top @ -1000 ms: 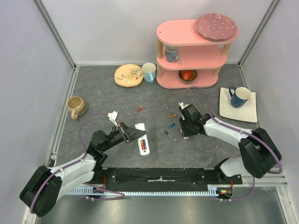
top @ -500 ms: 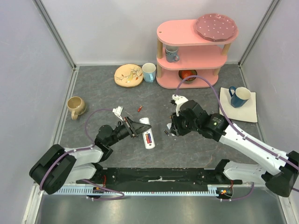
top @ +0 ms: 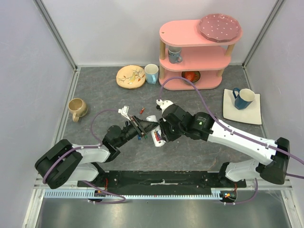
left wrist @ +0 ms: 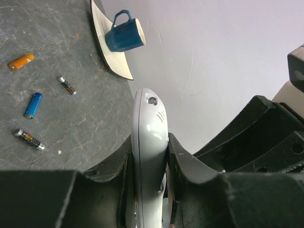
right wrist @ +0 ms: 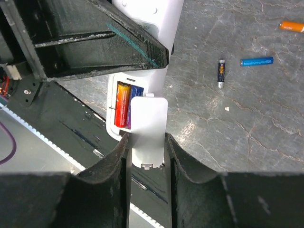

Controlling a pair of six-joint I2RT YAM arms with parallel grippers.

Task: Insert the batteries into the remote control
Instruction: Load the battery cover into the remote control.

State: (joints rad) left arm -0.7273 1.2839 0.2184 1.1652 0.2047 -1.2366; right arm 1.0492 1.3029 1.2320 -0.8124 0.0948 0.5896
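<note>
left claw (left wrist: pixel 149 143) clamped on remote control (left wrist: pixel 148 110) | right claw (right wrist: pixel 146 140) pinches white cover (right wrist: pixel 148 114), seemingly touching the bay | two batteries (right wrist: pixel 125 104) inside

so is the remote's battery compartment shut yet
Open. Two batteries show in the bay of the remote control; the right gripper holds the back cover only partly over it.

left tool (left wrist: pixel 149 161) across remote control (left wrist: pixel 148 118), batteries (left wrist: pixel 33 105) beside

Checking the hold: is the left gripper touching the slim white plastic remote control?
Touching. The left wrist view shows the left gripper clamping the slim white remote control, a black finger pressed against each side.
</note>
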